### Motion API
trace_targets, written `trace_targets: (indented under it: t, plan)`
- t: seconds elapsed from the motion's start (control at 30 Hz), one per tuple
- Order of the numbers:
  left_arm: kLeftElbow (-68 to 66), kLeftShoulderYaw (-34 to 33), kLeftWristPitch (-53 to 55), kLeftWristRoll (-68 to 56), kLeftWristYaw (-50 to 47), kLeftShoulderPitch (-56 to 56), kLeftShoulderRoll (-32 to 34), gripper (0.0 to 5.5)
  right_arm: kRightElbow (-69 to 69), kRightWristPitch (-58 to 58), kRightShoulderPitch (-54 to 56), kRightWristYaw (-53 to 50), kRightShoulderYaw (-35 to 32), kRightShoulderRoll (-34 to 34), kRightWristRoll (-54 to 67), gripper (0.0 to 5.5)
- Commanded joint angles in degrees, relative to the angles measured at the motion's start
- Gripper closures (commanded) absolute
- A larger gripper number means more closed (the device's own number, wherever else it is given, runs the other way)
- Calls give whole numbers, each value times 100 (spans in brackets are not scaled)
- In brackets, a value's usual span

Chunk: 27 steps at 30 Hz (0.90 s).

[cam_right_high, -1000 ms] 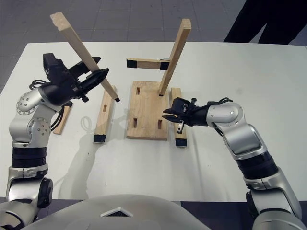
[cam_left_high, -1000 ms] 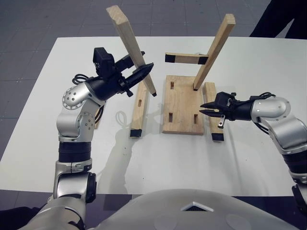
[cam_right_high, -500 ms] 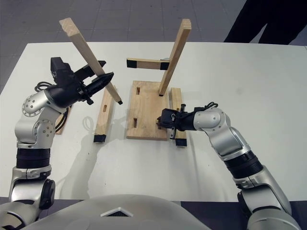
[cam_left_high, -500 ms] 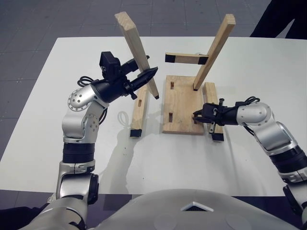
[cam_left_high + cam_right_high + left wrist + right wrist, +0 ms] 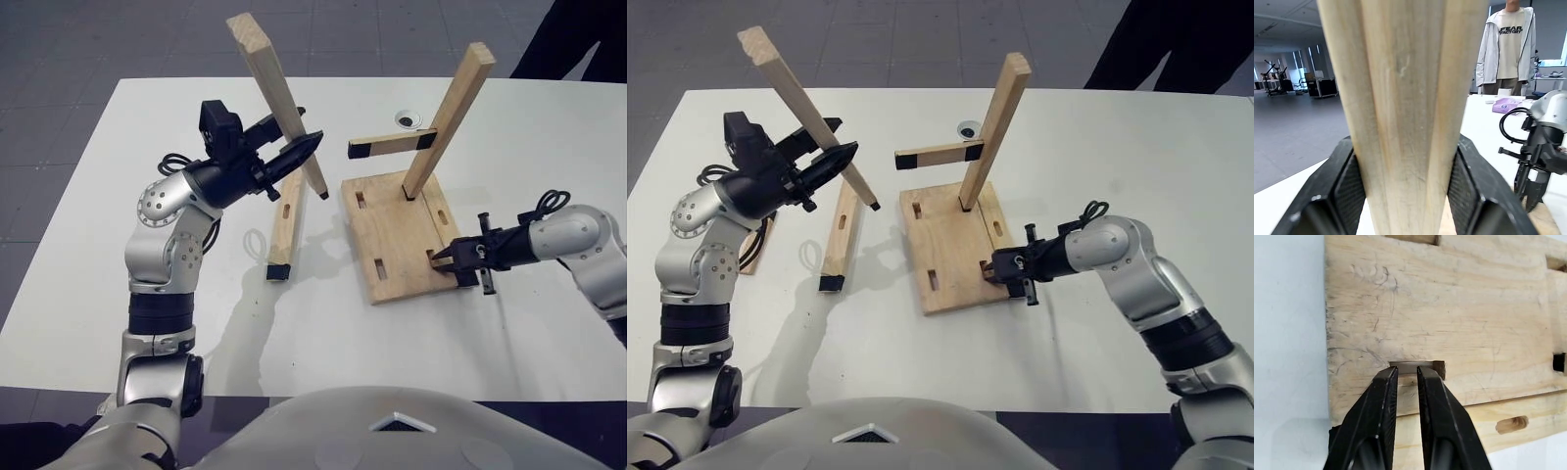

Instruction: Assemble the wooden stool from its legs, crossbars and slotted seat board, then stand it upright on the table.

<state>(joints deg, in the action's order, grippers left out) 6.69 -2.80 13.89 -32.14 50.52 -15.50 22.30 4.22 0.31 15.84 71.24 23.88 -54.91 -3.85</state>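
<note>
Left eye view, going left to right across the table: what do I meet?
left gripper holding a leg → slotted seat board → right gripper at the board's near right slot

The raised leg runs off the left wrist view at both ends, so neither end shows there. By the table's left edge, a strip of wood lies mostly covered by the left arm. A small round thing near the far edge is too small to make out. The right gripper covers part of a slot in the board and part of the lying leg alongside.
</note>
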Motion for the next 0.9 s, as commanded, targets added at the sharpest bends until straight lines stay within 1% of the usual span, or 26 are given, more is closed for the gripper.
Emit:
trace_targets:
  t: [0.03, 0.13, 0.2, 0.3, 0.53, 0.77, 0.9]
  plan:
    - [425, 228, 170, -177, -50, 160, -217, 344, -1315, -852, 384, 27, 318, -104, -824, 476]
    - [585, 324, 227, -197, -71, 255, -280, 344, -1985, -1304, 809, -166, 322, 146, -1051, 476]
    - [562, 368, 201, -86, -69, 280, -251, 344, -2108, -1371, 933, -185, 297, 280, -1033, 476]
    - [495, 340, 87, 100, -157, 304, -230, 344, -1924, -1296, 844, -116, 233, 361, -904, 476]
    - [-10, 228, -545, 638, -642, -56, -469, 344, -1228, -955, 602, -53, 89, 461, -708, 476]
    - [121, 438, -465, 447, -380, 185, -522, 344, -1073, -746, 904, -122, -154, 596, -662, 476]
    - [-193, 353, -677, 638, -413, 62, -451, 344, -902, -639, 890, -99, -247, 600, -591, 476]
